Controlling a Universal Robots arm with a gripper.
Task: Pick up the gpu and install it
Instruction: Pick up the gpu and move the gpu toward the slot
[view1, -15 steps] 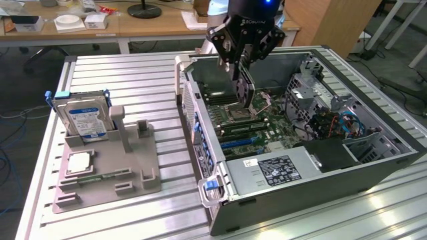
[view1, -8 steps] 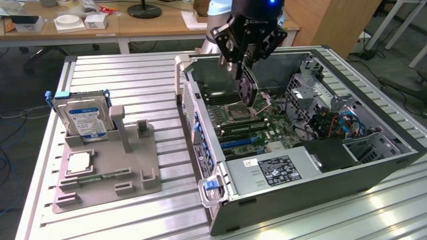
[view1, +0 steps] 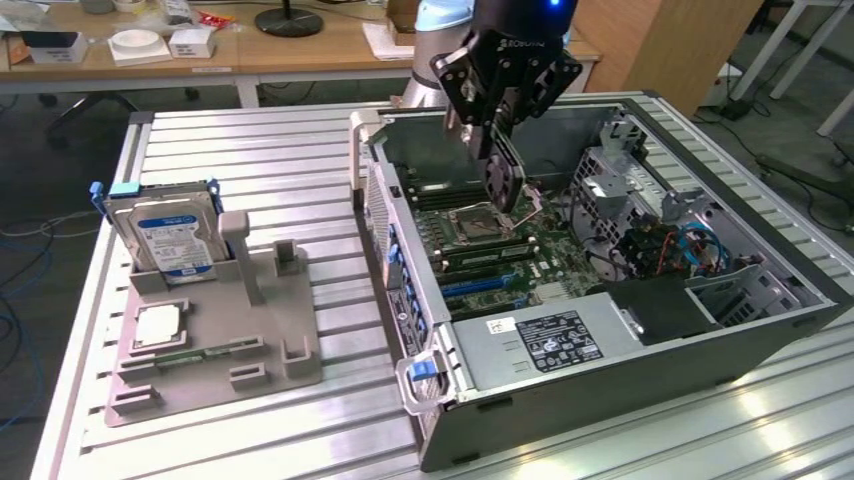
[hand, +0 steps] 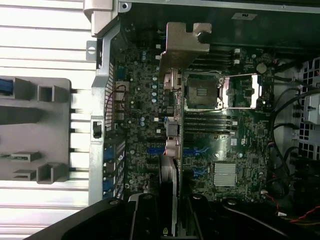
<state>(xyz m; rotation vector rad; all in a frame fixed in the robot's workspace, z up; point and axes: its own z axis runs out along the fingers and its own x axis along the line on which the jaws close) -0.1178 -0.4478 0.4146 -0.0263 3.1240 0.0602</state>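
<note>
Claw (view1: 491, 120) tight around the upright gpu (view1: 502, 170), directly beneath it the motherboard (view1: 547, 255) inside the open computer case (view1: 667, 370).

A: Way into the open grey metal computer case (view1: 694, 375)?
B: From above; walls shut its sides.
A: Inside?
B: Silver drive cage (view1: 621, 165) and blue cables (view1: 678, 248) crowd the exterior view's right. The gripper (view1: 497, 132), clamped on the flat black gpu card (view1: 503, 178), hangs over its green motherboard (view1: 534, 250).
</note>
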